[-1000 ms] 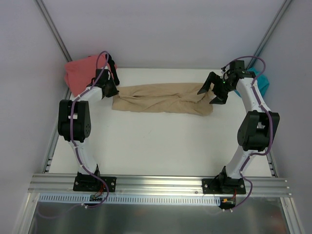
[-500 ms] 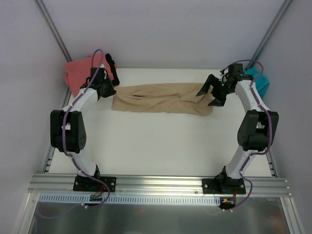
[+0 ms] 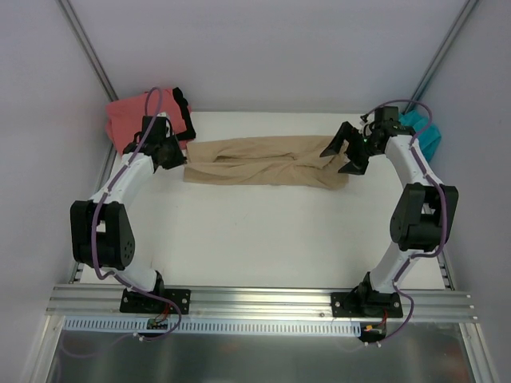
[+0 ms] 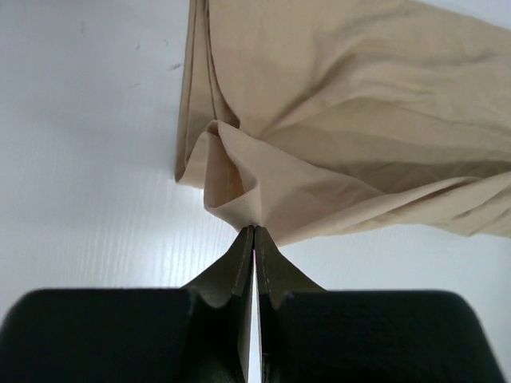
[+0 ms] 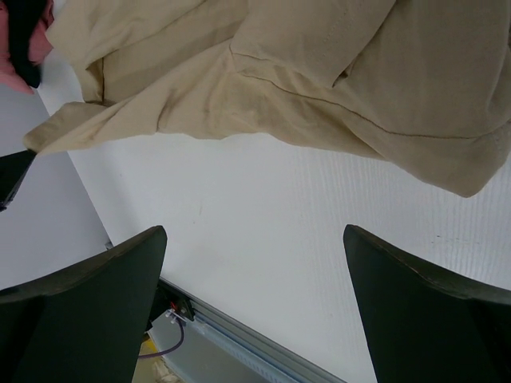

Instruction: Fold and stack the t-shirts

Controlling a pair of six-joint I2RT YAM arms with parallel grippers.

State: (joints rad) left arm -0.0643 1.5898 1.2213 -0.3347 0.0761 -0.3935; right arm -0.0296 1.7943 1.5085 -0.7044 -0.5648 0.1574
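Across the far half of the table [image 3: 255,231] lies the tan shirt [image 3: 267,161], bunched into a long creased band. Its long axis runs left to right, roughly parallel to the far edge, with the right end sitting a little nearer the arms than the left. A stitched edge shows at the right end in the right wrist view; which end is the collar cannot be told.

The left arm is stretched far forward along the table's left side, its elbow low and its forearm slanting up and rightward to the shirt's left end. The left gripper [image 3: 172,152] is pressed closed, and the left wrist view shows a folded corner of the tan cloth pinched at its fingertips [image 4: 243,247].

The right arm rises at the table's right side, elbow high, with its forearm reaching to the far edge and the wrist turned back to the left. The right gripper [image 3: 342,157] points at the shirt's right end with its jaws spread wide and nothing between them; in its wrist view bare table fills the gap and the cloth lies just beyond the fingers [image 5: 96,295].

A coral shirt [image 3: 132,120] and a black shirt [image 3: 182,108] are heaped at the far left corner, and a teal shirt [image 3: 423,134] sits at the far right behind the right arm.
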